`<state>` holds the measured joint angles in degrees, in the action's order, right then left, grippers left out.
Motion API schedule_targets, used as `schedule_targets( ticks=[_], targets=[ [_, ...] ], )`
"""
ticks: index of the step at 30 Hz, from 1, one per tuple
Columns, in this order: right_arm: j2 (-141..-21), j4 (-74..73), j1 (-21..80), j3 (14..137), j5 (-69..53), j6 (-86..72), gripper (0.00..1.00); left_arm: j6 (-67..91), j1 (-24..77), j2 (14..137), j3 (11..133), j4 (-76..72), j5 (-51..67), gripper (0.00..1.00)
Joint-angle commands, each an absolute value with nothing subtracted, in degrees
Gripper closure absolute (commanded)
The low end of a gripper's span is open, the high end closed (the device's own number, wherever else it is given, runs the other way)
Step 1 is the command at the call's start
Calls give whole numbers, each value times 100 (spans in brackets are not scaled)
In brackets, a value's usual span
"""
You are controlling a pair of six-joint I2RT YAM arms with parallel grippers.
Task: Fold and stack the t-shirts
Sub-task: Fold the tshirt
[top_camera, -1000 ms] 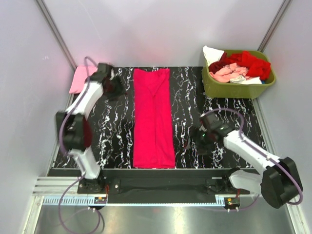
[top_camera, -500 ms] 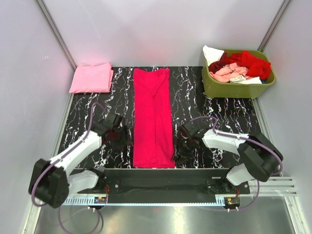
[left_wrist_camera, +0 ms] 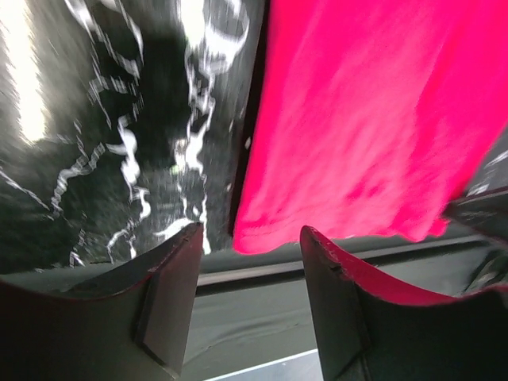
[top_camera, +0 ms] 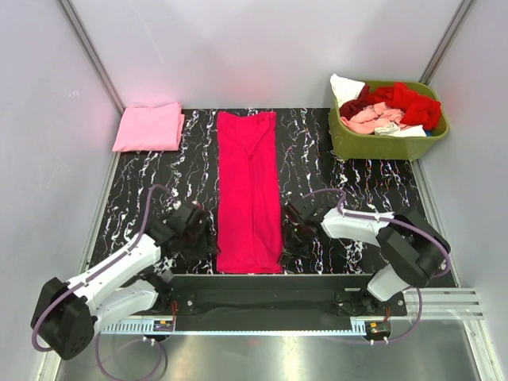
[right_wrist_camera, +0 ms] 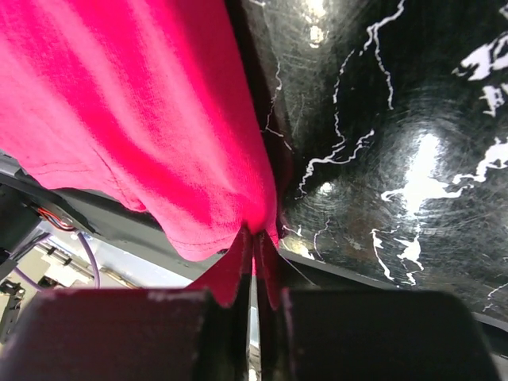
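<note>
A bright magenta-pink t-shirt (top_camera: 249, 186), folded into a long strip, lies down the middle of the black marbled table (top_camera: 159, 186). My right gripper (top_camera: 287, 248) is shut on the strip's near right corner, and the cloth (right_wrist_camera: 159, 119) bunches between its tips. My left gripper (top_camera: 208, 240) stands open at the near left corner (left_wrist_camera: 262, 234), with nothing between its fingers (left_wrist_camera: 171, 290). A folded light pink t-shirt (top_camera: 148, 126) rests at the far left. Red, salmon and white t-shirts (top_camera: 389, 107) fill the basket.
The olive-green basket (top_camera: 381, 144) stands at the far right corner. The table's near edge and a dark rail (top_camera: 262, 283) run just below both grippers. White walls close in the left, right and back sides.
Both arms came in to the magenta strip's near corners; the left one swung down from beside the light pink shirt. The right gripper closed on the near right corner.
</note>
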<state>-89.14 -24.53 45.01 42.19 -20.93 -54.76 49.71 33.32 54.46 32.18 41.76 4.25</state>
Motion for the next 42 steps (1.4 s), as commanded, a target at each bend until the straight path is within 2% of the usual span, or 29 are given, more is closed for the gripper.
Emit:
schedule_targets(
  ticks=[1, 14, 15, 20, 30, 36, 42],
  targets=[
    [-8701, -2320, 4544, 4254, -2092, -5537, 99, 5484, 3664, 5414, 2910, 3780, 422, 44],
    [-8402, -2391, 4544, 4087, -2224, -5519, 100, 6328, 4192, 5633, 2092, 2786, 519, 56],
    [-8402, -2382, 4544, 4087, -2224, -5502, 100, 6398, 4227, 5651, 2066, 2777, 449, 59],
    [-8271, -2408, 4544, 4034, -2189, -5537, 100, 6530, 4368, 5573, 2030, 2830, 264, 100],
    [-7041, -3127, 4544, 3814, -2057, -5871, 100, 6917, 5080, 5089, 3286, 4287, -219, 100],
    [-6899, -3752, 4535, 4613, -1688, -5669, 100, 6478, 5054, 5615, 4595, 5000, -606, 97],
    [-7549, -4253, 3939, 5896, -1389, -4835, 100, 5802, 4695, 6564, 5870, 5335, -844, 96]
  ],
)
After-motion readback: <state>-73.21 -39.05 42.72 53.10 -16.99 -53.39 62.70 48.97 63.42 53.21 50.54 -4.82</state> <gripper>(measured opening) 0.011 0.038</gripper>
